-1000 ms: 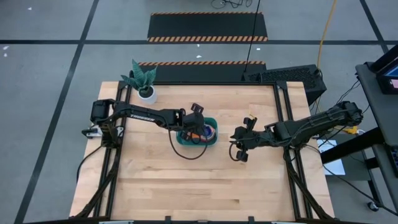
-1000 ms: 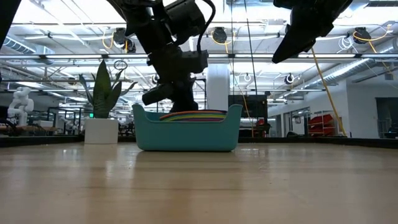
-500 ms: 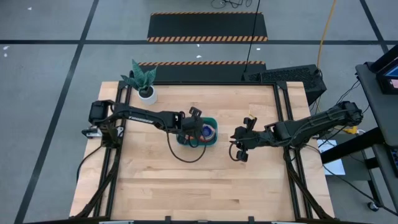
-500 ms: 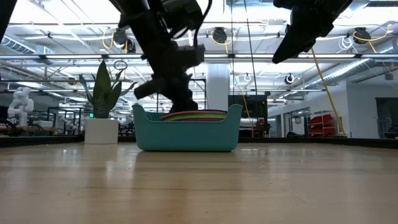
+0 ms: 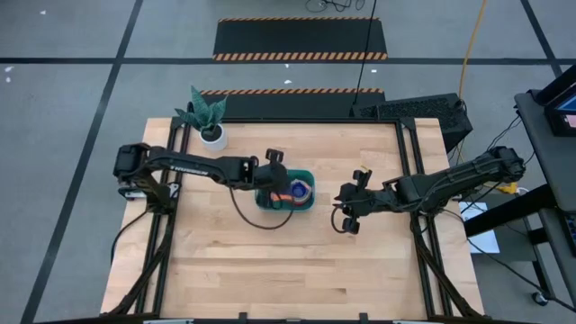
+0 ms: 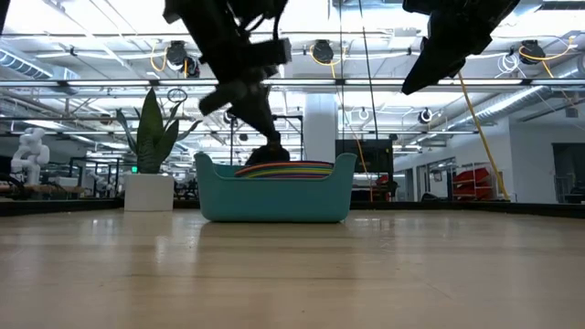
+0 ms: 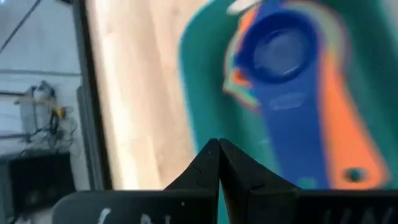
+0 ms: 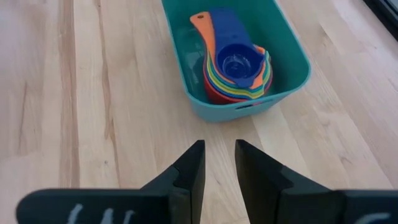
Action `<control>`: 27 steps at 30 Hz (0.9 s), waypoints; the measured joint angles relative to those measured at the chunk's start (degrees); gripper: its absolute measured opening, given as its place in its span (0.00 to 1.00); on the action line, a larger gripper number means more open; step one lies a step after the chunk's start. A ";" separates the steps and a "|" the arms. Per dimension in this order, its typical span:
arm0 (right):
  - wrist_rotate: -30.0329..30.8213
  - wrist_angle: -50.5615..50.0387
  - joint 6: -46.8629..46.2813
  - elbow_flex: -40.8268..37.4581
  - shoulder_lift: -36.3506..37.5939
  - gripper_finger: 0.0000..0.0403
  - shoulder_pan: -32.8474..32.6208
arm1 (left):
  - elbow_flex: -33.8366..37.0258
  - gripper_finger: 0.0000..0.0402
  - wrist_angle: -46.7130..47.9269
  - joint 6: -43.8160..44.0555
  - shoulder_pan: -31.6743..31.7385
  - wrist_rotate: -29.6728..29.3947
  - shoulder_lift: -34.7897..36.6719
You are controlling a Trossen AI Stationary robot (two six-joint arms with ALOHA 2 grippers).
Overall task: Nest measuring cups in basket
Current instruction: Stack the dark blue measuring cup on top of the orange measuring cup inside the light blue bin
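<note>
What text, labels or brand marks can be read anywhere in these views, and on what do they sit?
Left arm: white lettering along the link, too small to read.
Left end effector: white marks on its body, cut off, not readable.
Right end effector: white marks on its body, cut off, not readable.
Dark blue measuring cup: raised mark on its handle, blurred.
Basket: none visible.

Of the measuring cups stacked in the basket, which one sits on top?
The dark blue cup. It is nested innermost with its bowl fully visible, while the yellow, green and red ones show only as rims or sides beneath it, and the orange one also shows its handle, in the teal basket.
</note>
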State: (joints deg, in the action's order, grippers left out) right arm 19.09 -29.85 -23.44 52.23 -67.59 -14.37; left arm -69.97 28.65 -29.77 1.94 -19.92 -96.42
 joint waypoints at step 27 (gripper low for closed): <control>-0.04 -0.39 -0.10 0.02 0.00 0.20 0.00 | 0.00 0.02 2.84 5.70 4.27 11.83 -4.79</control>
State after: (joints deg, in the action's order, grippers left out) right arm 19.05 -30.24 -23.54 52.25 -67.59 -14.37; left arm -69.97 31.49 -24.07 6.20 -8.09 -101.21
